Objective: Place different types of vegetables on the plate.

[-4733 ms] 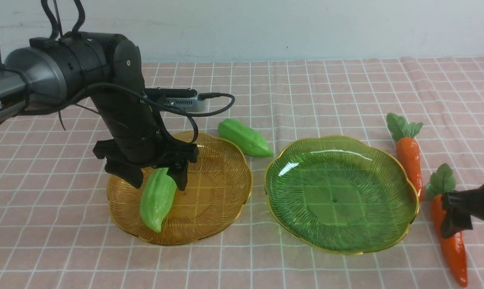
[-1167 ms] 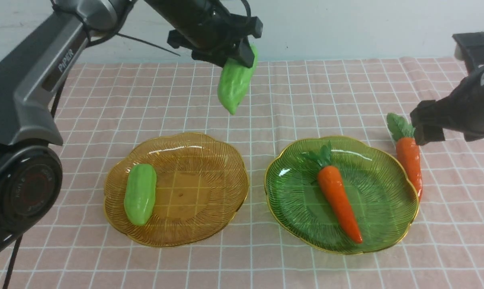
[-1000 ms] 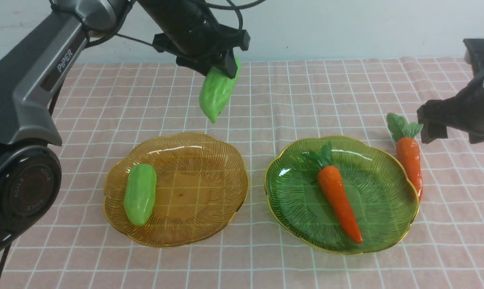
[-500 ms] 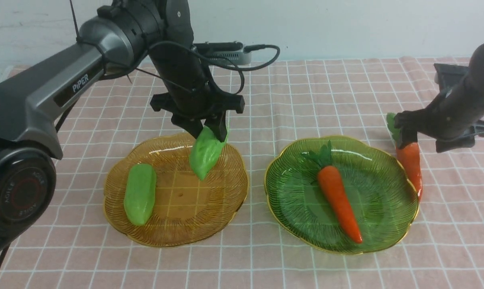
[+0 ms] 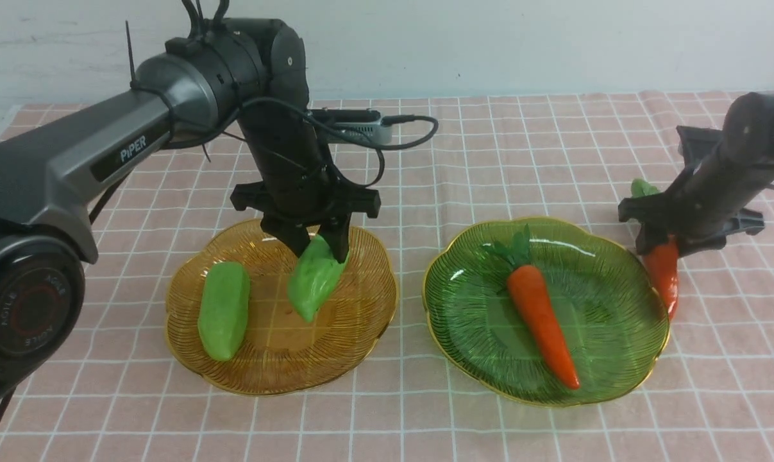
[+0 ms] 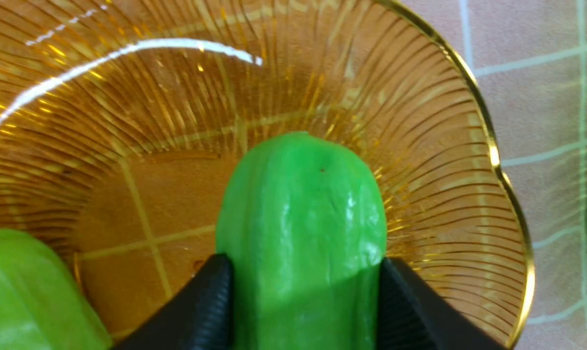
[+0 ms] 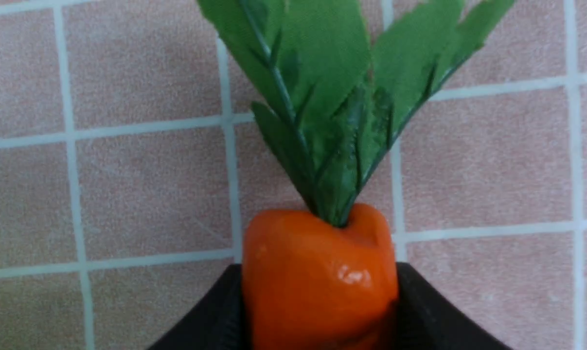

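Now the left hand (image 5: 319, 249), clamped on the green gourd (image 5: 313, 282), should lower its tip onto the amber plate (image 5: 377, 317) beneath before releasing; the right hand (image 5: 662, 242) grips a carrot (image 5: 664, 274) lying on the tabletop (image 5: 553, 128).

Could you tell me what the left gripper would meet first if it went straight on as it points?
Pointing downward, the left gripper would first press its light-green ridged plastic gourd onto the floor of the amber ribbed plate; the tip looks close, though depth is unclear.
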Motion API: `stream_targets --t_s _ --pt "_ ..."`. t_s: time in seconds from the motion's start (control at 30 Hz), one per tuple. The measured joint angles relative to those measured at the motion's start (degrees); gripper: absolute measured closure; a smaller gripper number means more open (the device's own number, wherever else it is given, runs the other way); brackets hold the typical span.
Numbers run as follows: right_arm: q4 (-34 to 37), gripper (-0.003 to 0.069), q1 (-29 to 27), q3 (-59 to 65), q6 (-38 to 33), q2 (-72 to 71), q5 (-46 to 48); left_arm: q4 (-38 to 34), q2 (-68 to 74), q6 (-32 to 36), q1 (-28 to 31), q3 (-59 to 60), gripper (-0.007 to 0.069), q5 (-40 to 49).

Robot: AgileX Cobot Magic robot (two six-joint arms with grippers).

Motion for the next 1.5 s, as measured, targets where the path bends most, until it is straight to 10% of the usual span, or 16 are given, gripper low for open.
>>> stream_targets --t_s 0.5,0.73,1.03,1.33,1.5 --pt "7.39 0.0337 -0.07 -4.53 -5.42 -19.25 17.87 1.75 -2.55 -0.2 0.0 0.18 0.0149 -0.06" --pt "9.08 0.0323 7.75 0.79 -7.71 -16.02 19.79 1.88 -17.39 4.37 0.0 3.09 0.0582 0.02" --pt "6.04 0.0118 9.42 1.14 -6.35 -13.73 21.03 8.34 -44.65 5.32 0.0 18.37 0.0628 0.69" --pt "4.12 0.0497 9.42 2.26 -6.27 -40.69 24.32 8.96 -68.28 4.17 0.0 40.87 0.0628 0.0" --pt "4.17 0.0664 9.42 17.75 -4.52 -68.6 7.68 9.42 -79.96 3.86 0.0 54.96 0.0628 -10.56"
